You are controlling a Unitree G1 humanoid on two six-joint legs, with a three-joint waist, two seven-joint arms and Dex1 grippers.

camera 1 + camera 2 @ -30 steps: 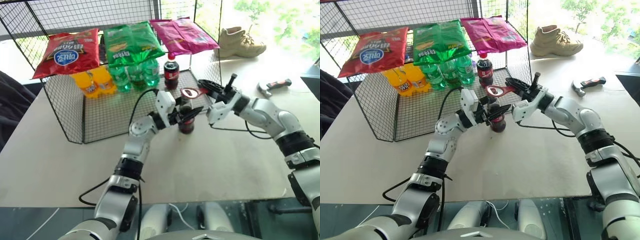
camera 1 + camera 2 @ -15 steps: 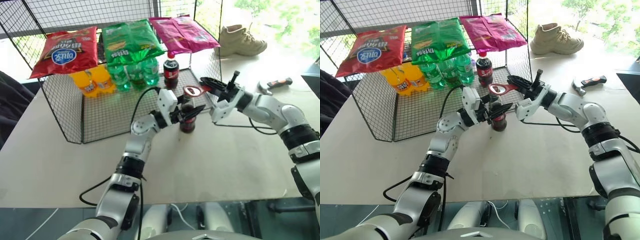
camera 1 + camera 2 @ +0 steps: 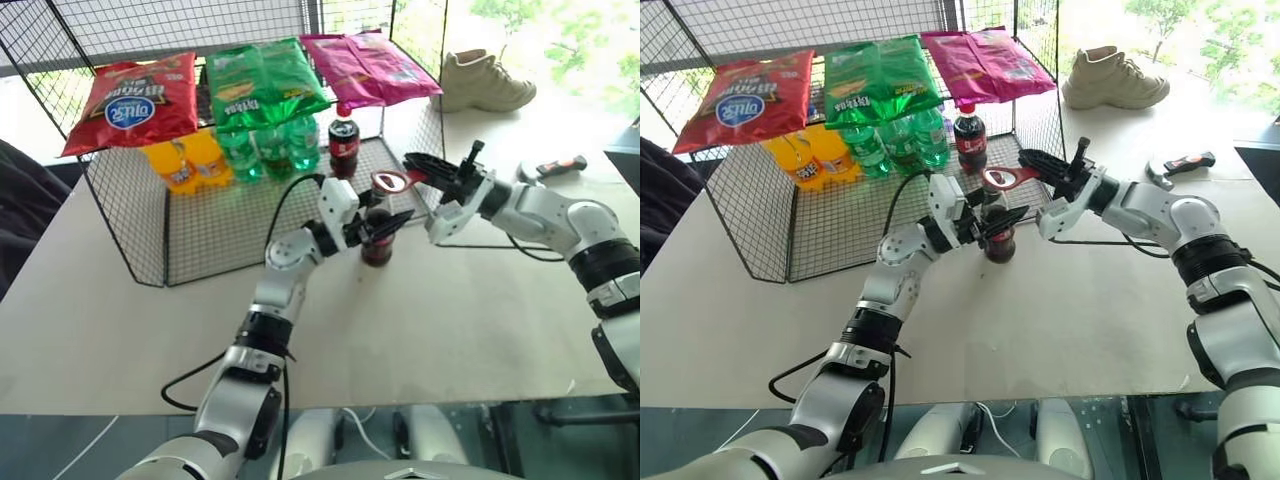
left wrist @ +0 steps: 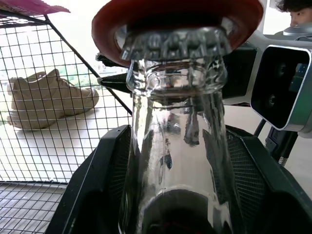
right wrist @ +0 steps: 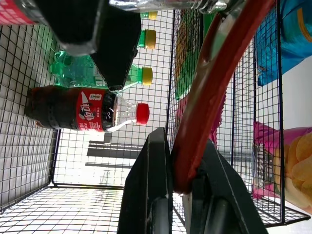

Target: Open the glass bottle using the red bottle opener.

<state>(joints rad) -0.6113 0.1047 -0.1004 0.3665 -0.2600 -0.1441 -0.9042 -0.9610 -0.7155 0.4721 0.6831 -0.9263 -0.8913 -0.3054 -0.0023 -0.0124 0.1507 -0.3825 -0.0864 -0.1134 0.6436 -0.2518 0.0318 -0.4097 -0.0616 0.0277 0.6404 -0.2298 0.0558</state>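
Near the middle of the tabletop [image 3: 470, 310], just in front of the wire rack [image 3: 130, 235], the glass bottle [image 3: 377, 240] stands upright with dark drink in its lower part and a clear neck. The left gripper [image 3: 385, 226] has its jaws closed around the bottle, one black finger on each side of the glass, as the left wrist view shows. The red bottle opener [image 3: 388, 181] lies over the bottle's mouth, its ring head set around the crimped metal cap [image 4: 175, 46]. The right gripper [image 3: 432, 171] reaches in from the right with its jaws clamped tight on the opener's handle.

Behind the bottle, inside the rack, a plastic cola bottle [image 3: 343, 141] with a red cap stands beside green bottles [image 3: 270, 150] and orange bottles [image 3: 187, 163]. Snack bags lie on the rack's top: a red bag [image 3: 135, 104], a green bag [image 3: 262, 84] and a pink bag [image 3: 365, 68]. Farther right on the tabletop sit a tan shoe [image 3: 485, 85] and, well apart from the bottle, a tool with a red-and-black handle [image 3: 555, 167].
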